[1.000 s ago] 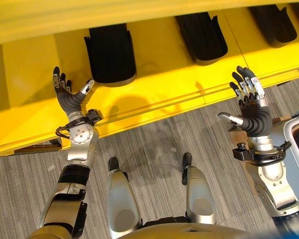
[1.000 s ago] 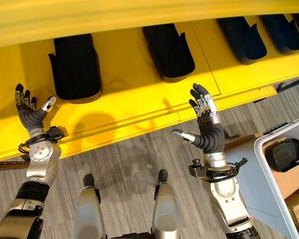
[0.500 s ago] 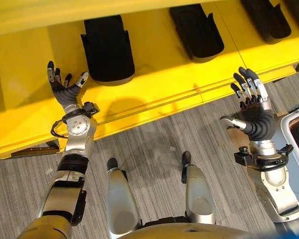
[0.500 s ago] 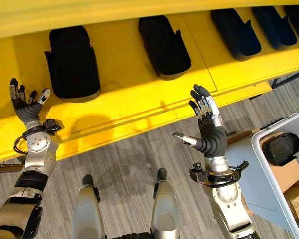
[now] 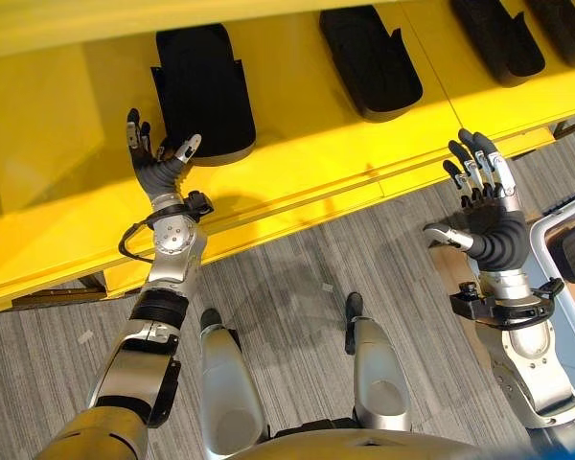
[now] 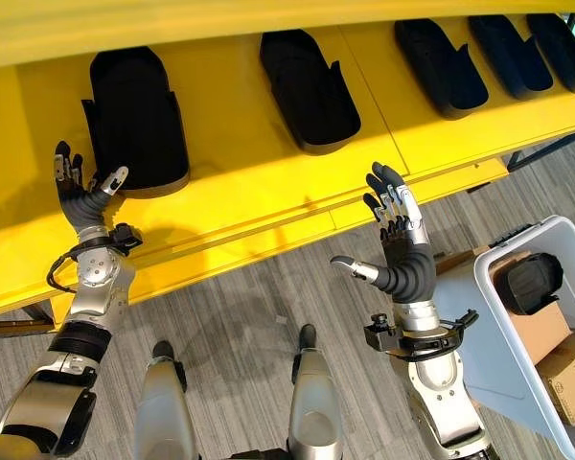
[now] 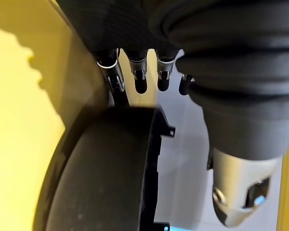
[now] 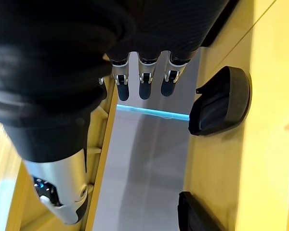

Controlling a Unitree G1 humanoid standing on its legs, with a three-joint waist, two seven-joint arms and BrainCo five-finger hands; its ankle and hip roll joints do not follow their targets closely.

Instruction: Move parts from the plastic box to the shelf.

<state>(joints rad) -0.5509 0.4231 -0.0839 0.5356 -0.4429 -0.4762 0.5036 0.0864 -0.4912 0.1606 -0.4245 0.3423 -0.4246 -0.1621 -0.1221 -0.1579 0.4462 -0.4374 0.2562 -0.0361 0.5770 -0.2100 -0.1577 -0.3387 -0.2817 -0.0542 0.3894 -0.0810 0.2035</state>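
Both the left hand [image 6: 84,199] and right hand [image 6: 395,235] are held open and empty before the yellow shelf [image 6: 268,172], presumably released, black moulded plastic parts [image 6: 134,120] lying spaced in a row.

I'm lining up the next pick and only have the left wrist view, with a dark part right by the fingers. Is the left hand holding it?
Observer: No. The left hand is open, fingers spread, beside the leftmost part on the shelf.
Operator: Is the right hand carrying anything?
Observer: No. The right hand is open and empty, near the shelf's front edge.
Operator: Anything left in the box?
Observer: Yes, one black part shows in the box, on the robot's right.
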